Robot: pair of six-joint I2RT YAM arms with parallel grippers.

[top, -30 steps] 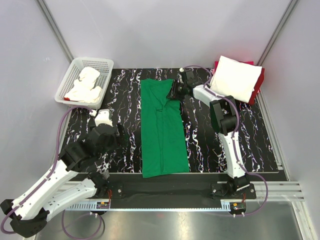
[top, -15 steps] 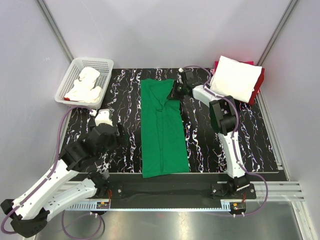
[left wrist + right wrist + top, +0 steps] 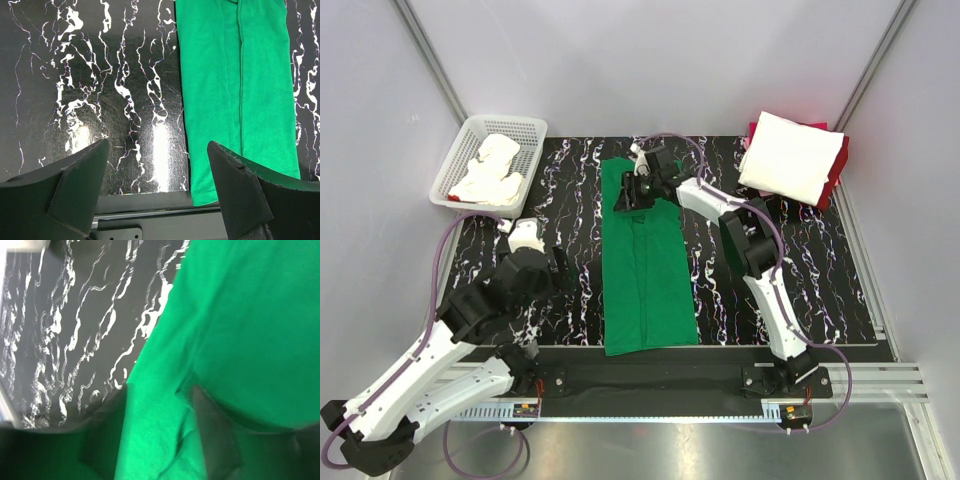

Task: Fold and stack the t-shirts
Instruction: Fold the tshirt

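We look down on a black, white-veined table (image 3: 820, 270) with two robot arms mounted along the bottom of the frame. A bright green t-shirt (image 3: 650, 280) lies flat at the centre of the frame, folded into a long strip that runs from the upper middle down to the lower middle.

The right gripper (image 3: 632, 190) reaches across to the strip's upper end and sits on the cloth there. In the right wrist view its fingers (image 3: 215, 440) stand partly apart with a ridge of green fabric between them. That picture is blurred, so we cannot tell whether the cloth is pinched.

The left gripper (image 3: 527, 238) hovers over bare table at the left of the frame, beside the shirt and not touching it. In the left wrist view it is spread wide and holds nothing.

At the upper right of the frame, a folded white t-shirt (image 3: 790, 155) rests on a red t-shirt (image 3: 838, 170). At the upper left, a white mesh basket (image 3: 535, 125) holds crumpled white cloth (image 3: 490, 170).
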